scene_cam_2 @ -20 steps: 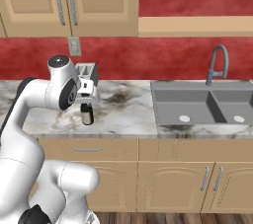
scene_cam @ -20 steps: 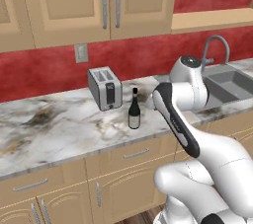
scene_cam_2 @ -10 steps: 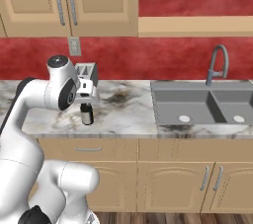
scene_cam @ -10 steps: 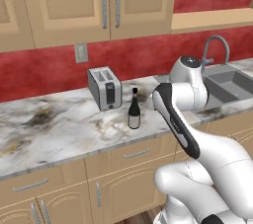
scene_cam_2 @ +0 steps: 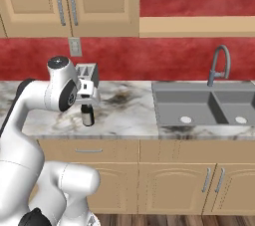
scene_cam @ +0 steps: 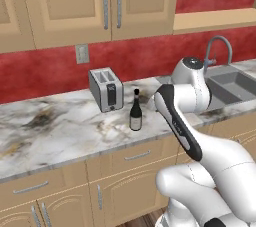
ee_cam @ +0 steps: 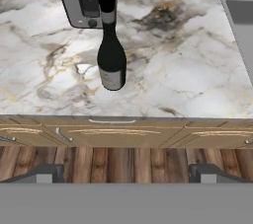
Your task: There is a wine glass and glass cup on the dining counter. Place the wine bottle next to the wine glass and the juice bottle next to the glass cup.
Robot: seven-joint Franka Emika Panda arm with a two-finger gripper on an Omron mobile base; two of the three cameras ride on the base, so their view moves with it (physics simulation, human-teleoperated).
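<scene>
One wine bottle (ee_cam: 111,55) — near worktop (ee_cam: 188,70) edge

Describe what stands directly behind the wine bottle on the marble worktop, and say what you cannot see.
Behind the wine bottle stands a silver toaster, before the red wall. In the hand view the bottle's neck covers part of the toaster's front.

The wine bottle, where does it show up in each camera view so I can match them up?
Left base view: the wine bottle stands at mid-frame on the marble worktop, just right of and in front of the toaster.
Right base view: left of centre, its lower part below the arm's white hand.
Hand view: upper left of centre, upright, in front of the toaster.
Shared landmark: the toaster, right behind the bottle.
</scene>
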